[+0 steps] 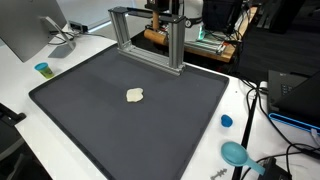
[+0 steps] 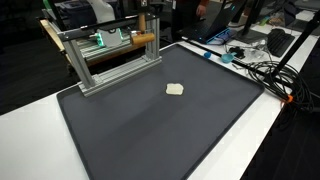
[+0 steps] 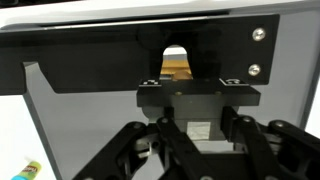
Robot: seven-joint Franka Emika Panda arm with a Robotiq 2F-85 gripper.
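— Since the wrist view is nearly all black hardware, what worries you from here?

— Going left to right: at the hand's lower left a small blue-and-yellow item (image 3: pixel 28 168) lies on the white table. Straight ahead of the gripper (image 3: pixel 195 140) a black plate (image 3: pixel 100 55) spans the view, with a wood-coloured piece (image 3: pixel 177 66) showing through its notch and two screws (image 3: pixel 258 34) up to the right. I can't judge the gap to that plate, so I reckon any push forward could knock it. I can't even tell whether it belongs to my own mount.

— And the pale lump?

— The pale lump (image 1: pixel 136 96) lies flat near the middle of the dark mat (image 1: pixel 90 120), apart from the aluminium frame (image 1: pixel 179 45) at the mat's far edge. It doesn't show in the wrist view, so I judge it well apart from the hand. Going for it blind, I might clip the frame or mash the lump into the mat.

— Fingers?

— They're about half open. I see a black block pinched between them.

— Arm pose?

— I can pick the arm out in both exterior views. Edges in the wrist view run level, so I judge the hand sits unrolled, squarely facing the plate.
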